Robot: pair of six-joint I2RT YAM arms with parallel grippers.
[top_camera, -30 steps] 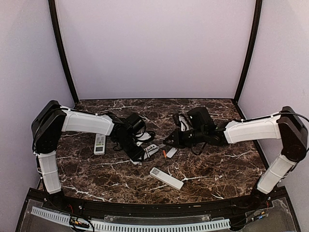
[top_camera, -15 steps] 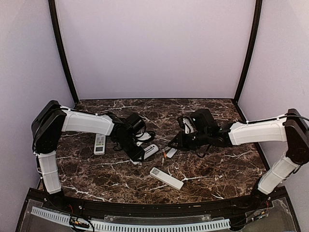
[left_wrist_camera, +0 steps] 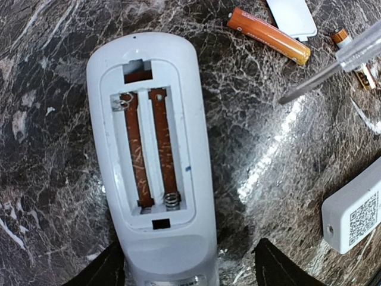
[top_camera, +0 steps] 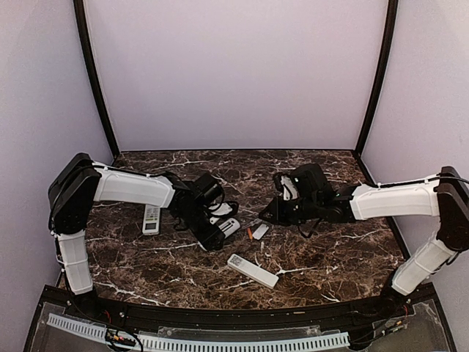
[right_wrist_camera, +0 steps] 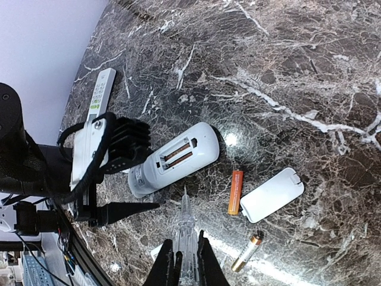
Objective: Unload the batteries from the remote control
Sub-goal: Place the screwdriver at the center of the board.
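Note:
A white remote point(left_wrist_camera: 149, 179) lies back-up on the marble, its battery bay open and empty. My left gripper point(left_wrist_camera: 189, 256) is open and straddles the remote's lower end, with a wide gap on the right side. An orange battery point(left_wrist_camera: 269, 36) and a copper-grey battery point(right_wrist_camera: 247, 252) lie loose on the table beside a white cover plate point(right_wrist_camera: 272, 195). My right gripper point(right_wrist_camera: 186, 262) is shut on a clear-handled screwdriver point(right_wrist_camera: 187, 223). Its tip points at the remote point(right_wrist_camera: 172, 158) and stops just short of it. In the top view the grippers point(top_camera: 216, 233) point(top_camera: 267, 214) face each other.
A second white remote point(top_camera: 253, 270) lies near the front, its QR-labelled end in the left wrist view point(left_wrist_camera: 354, 214). A third remote point(top_camera: 151, 218) lies at the left under my left arm. Purple walls close off the back and sides.
My right gripper has drawn back to the right with the screwdriver, away from the remote. My left gripper and the remote have shifted only slightly.

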